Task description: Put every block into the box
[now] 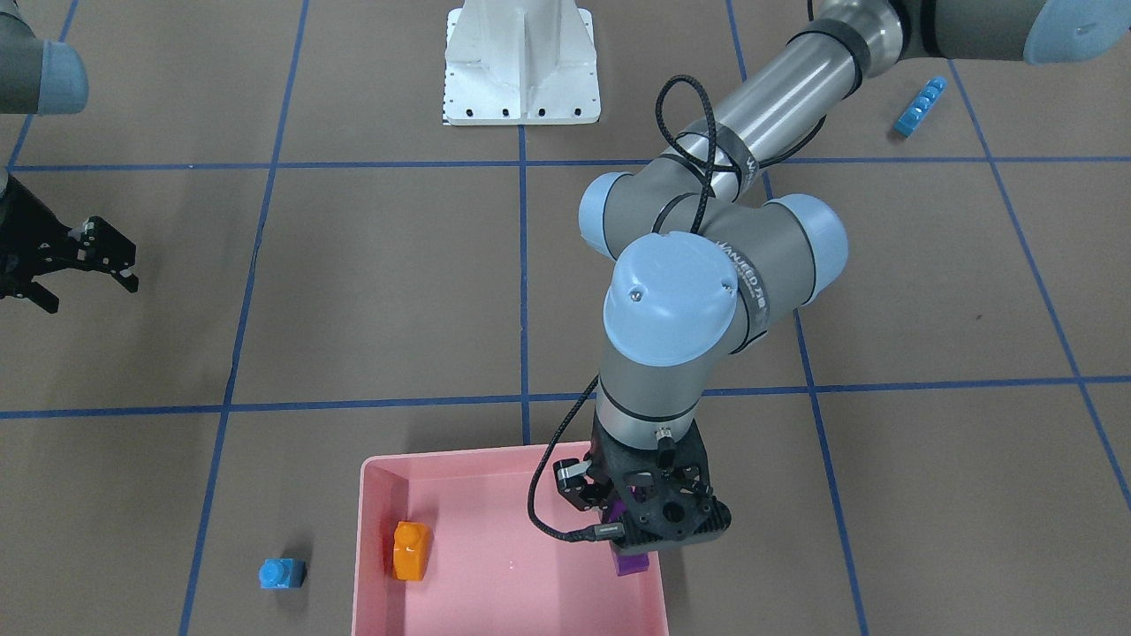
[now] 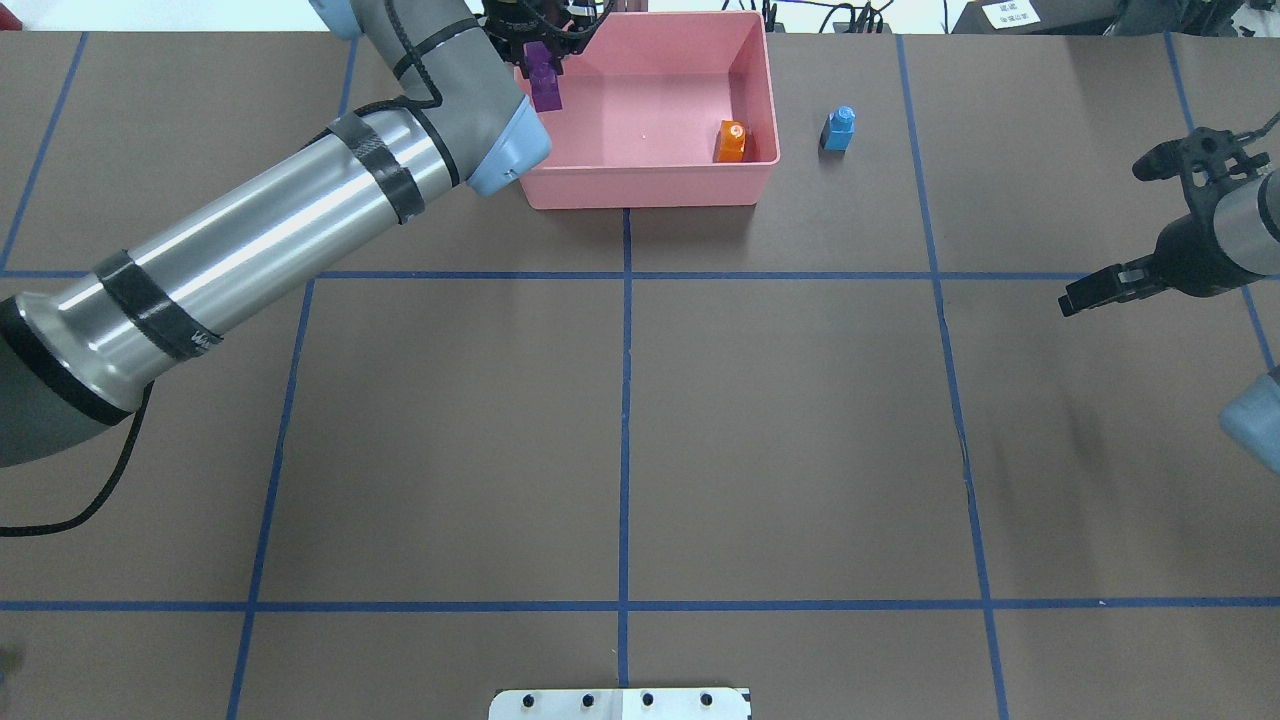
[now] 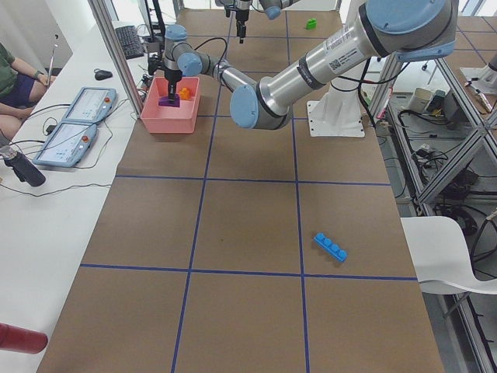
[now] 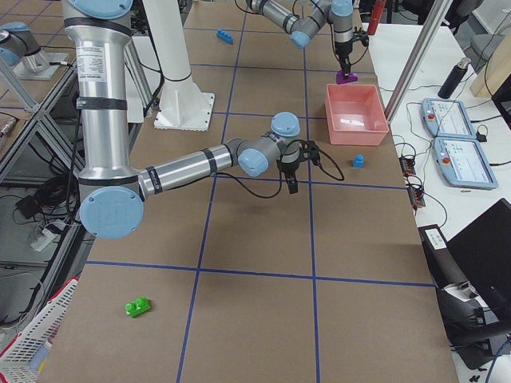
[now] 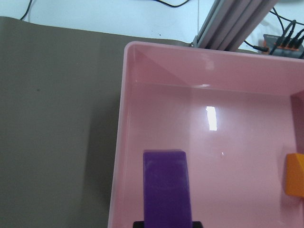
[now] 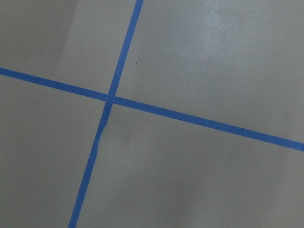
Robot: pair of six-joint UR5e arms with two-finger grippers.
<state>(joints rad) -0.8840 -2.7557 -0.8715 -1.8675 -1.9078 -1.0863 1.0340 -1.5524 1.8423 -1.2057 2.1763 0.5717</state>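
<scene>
Inside box (image 1: pixel 504 530): one orange block (image 1: pixel 411 550); left claw (image 2: pixel 541 60) grips one purple block (image 1: pixel 632 564).

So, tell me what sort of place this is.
Probably a robotics lab workcell: left arm and right arm at a tape-gridded table, teach pendants on the side bench, aluminium framing around.

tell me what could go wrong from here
The purple brick hangs in the left end effector close to a side wall of the box; released here, it might clip the rim and bounce out. The small blue cube sits just outside the opposite wall, so grabbing it may nudge the box.
</scene>
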